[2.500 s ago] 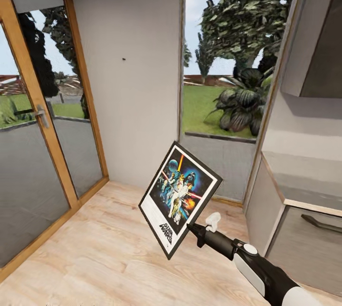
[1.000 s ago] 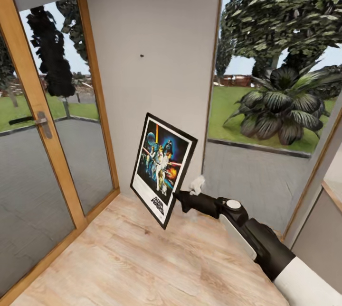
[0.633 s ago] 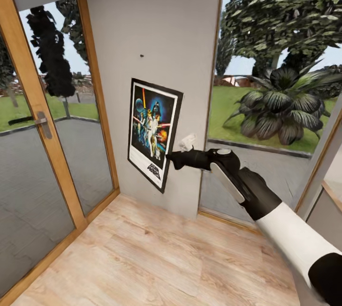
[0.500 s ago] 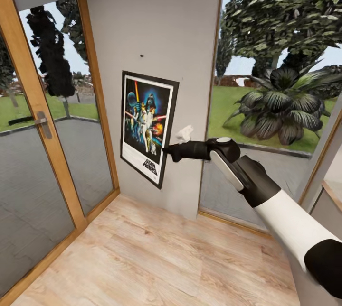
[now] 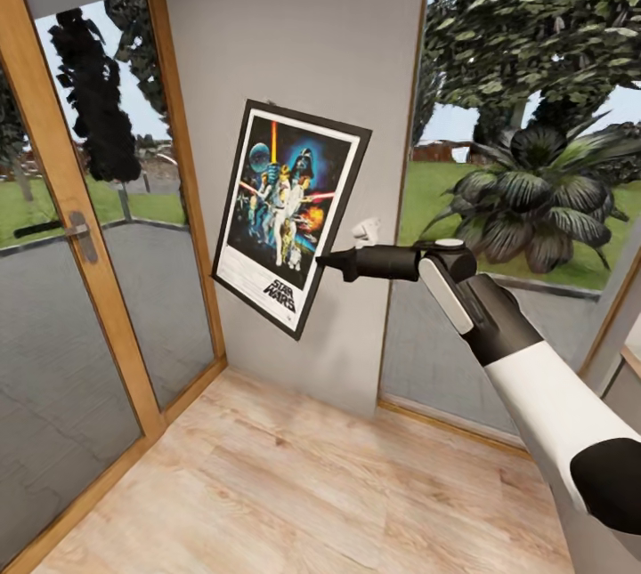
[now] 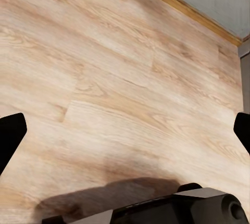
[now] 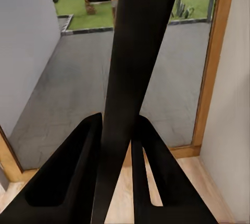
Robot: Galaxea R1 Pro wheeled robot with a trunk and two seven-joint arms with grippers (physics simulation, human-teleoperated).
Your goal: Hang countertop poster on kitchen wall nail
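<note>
Head view is showing the right arm (image 5: 499, 334) reaching in from the lower right of the frame toward the centre, where the right gripper (image 5: 326, 261) is pinching the right-hand edge of the poster (image 5: 289, 214). The poster is sitting a little left of centre, held up against the grey wall panel (image 5: 294, 31) between the wooden-framed glass door (image 5: 85, 227) at the left and the tall window (image 5: 534, 156) at the right. It is tilting slightly, its top leaning to the right and its lower corner pointing down toward the wooden floor (image 5: 294, 485). Its top edge is lying high on the wall panel; whether it is touching the wall or catching on anything cannot be told. A door handle (image 5: 78, 231) is showing at the left edge of the frame, and trees and a large leafy plant (image 5: 534, 200) are standing outside the window.

Right wrist view is looking along the two dark fingers (image 7: 67, 172), which are closing narrowly on the black frame edge of the poster (image 7: 133, 78) running up the middle of the frame, with glass and the wooden door frame (image 7: 213, 62) behind.

Left wrist view is looking at the floor (image 6: 114, 78), with the tips of the left gripper (image 6: 125, 143) at the far left and far right edges of the frame, spread wide and holding nothing.
</note>
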